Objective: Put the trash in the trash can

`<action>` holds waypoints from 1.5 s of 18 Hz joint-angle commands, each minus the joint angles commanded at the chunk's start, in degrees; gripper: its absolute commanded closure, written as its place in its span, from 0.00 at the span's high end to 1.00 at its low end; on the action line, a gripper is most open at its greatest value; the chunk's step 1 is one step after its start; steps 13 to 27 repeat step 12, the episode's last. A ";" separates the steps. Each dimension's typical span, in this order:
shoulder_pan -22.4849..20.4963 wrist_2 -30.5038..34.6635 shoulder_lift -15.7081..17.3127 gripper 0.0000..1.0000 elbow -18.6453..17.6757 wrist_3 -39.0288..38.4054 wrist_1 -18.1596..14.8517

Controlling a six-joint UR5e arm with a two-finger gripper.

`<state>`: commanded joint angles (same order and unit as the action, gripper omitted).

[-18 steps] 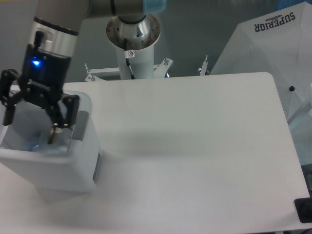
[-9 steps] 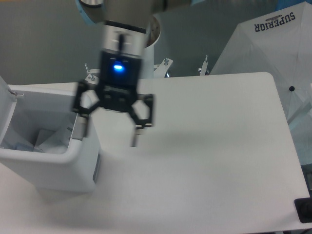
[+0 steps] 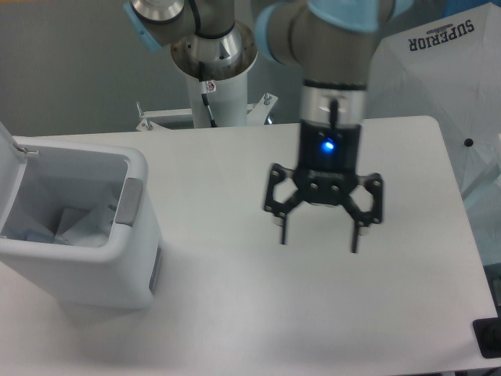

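The gripper (image 3: 319,238) is seen well to the right of the trash can (image 3: 94,266), above the white table (image 3: 235,313), with its fingers spread wide and nothing grasped. The lid (image 3: 6,145) is raised at the can's left. Inside the can, the whitish pouch (image 3: 82,227) is visible; the bottle is barely discernible.

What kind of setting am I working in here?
Probably a robotics lab or test cell: an arm on a pedestal behind a plain white table, a white trash can, and a photo-style umbrella.
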<state>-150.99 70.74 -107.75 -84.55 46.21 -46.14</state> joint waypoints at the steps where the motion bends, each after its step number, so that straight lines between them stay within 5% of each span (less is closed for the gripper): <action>1: -0.53 0.44 -0.61 1.00 0.26 1.58 -0.18; 9: -1.85 7.74 -2.20 1.00 -1.40 11.97 -8.52; 27: -1.76 8.71 -1.76 1.00 -3.42 12.15 -8.70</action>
